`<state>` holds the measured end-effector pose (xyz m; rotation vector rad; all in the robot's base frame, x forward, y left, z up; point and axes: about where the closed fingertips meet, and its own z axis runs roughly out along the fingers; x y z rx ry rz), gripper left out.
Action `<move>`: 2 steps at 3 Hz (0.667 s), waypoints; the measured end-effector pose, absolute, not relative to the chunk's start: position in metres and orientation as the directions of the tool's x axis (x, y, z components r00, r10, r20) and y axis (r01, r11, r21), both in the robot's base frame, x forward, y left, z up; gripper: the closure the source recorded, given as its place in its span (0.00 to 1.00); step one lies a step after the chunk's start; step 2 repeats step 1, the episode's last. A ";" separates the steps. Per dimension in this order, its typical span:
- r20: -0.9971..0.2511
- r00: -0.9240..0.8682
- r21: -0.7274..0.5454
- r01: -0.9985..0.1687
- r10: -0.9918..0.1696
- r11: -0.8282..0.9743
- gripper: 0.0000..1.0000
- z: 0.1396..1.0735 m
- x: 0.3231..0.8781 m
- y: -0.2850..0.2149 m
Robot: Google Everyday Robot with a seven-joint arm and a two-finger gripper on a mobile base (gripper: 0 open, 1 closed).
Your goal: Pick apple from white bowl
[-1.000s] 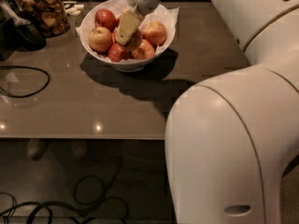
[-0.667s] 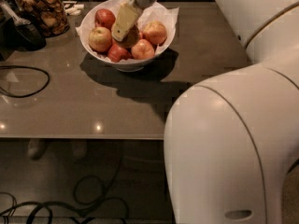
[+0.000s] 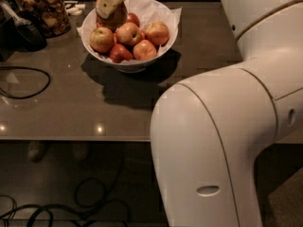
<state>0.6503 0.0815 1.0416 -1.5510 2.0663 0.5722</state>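
Filling the right and lower part of the view, the robot's white arm (image 3: 213, 141) reaches across the tabletop (image 3: 71, 108) toward its far edge. The white bowl (image 3: 130, 66) stands near that far edge, lined with crumpled paper (image 3: 165, 11) and heaped with red-and-yellow fruit. A glass jar (image 3: 45, 8) of brown snacks sits at the far left corner, and a black cable (image 3: 23, 82) loops along the left edge, both well apart from the work.

The end effector (image 3: 110, 8) comes down from the top of the view over the rear left part of the bowl. It lies right against an apple (image 3: 116, 20) that is raised above the heap. It is clamped on that fruit. The other apples (image 3: 144, 50) lie touching one another in front of and beside it.

The step in hand looks like the lift out of the bowl. The next move likely calls for carrying the lifted apple away from the bowl, clear of the rim and the paper, so that neighbouring fruit does not roll out.
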 end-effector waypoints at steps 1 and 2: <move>-0.627 -0.224 0.025 -0.963 -0.746 0.268 1.00 1.048 0.655 0.086; -0.627 -0.224 0.025 -0.963 -0.746 0.268 1.00 1.048 0.655 0.086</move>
